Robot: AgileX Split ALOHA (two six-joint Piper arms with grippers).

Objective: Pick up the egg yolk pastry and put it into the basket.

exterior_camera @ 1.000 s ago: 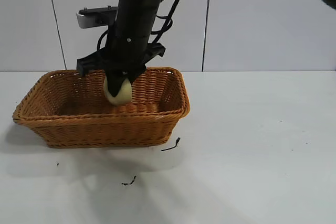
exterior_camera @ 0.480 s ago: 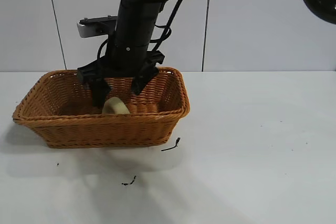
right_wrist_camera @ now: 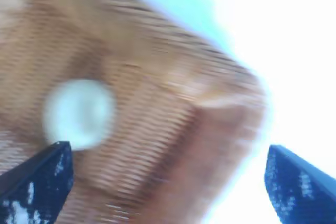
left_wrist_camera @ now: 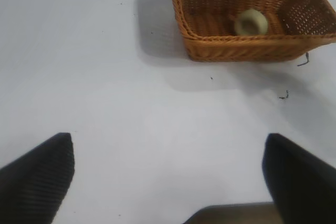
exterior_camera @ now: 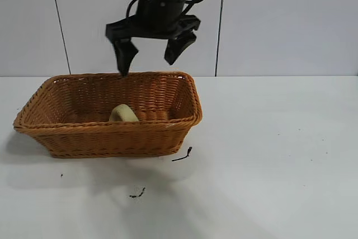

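— White bench [exterior_camera: 268,155], pale panelled wall behind. Basket [exterior_camera: 168,138] toward the left side of it. Where's the pastry?

— Down inside the basket: egg yolk pastry [exterior_camera: 123,114] resting on the woven floor, near the front wall, roughly mid-length. Seen from the left wrist as a round puck with its dimple showing [left_wrist_camera: 251,22], so no real long axis to speak of; probably leaning a little.

— And the right tool?

— Right tool [exterior_camera: 151,54] above the basket's back rim, jaws spread wide, nothing between them, pointing steeply down. Pastry straight below and a bit toward the basket's front. Not touching.

— So the drop looks done?

— Judging so: pastry in the basket, tool empty and clear of the rim. Only a clean pull-away left, with the tall back wall of the basket below the fingertips the one thing to snag on.

— Left side?

— Left tool [left_wrist_camera: 168,182] well away from the basket, high over bare bench, dark fingers spread wide, holding nothing. Farther from the pastry than the right one.

— Anything else nearby?

— Two small dark scraps [exterior_camera: 183,155] on the bench just in front of the basket's right corner. Nothing in the way of either arm.
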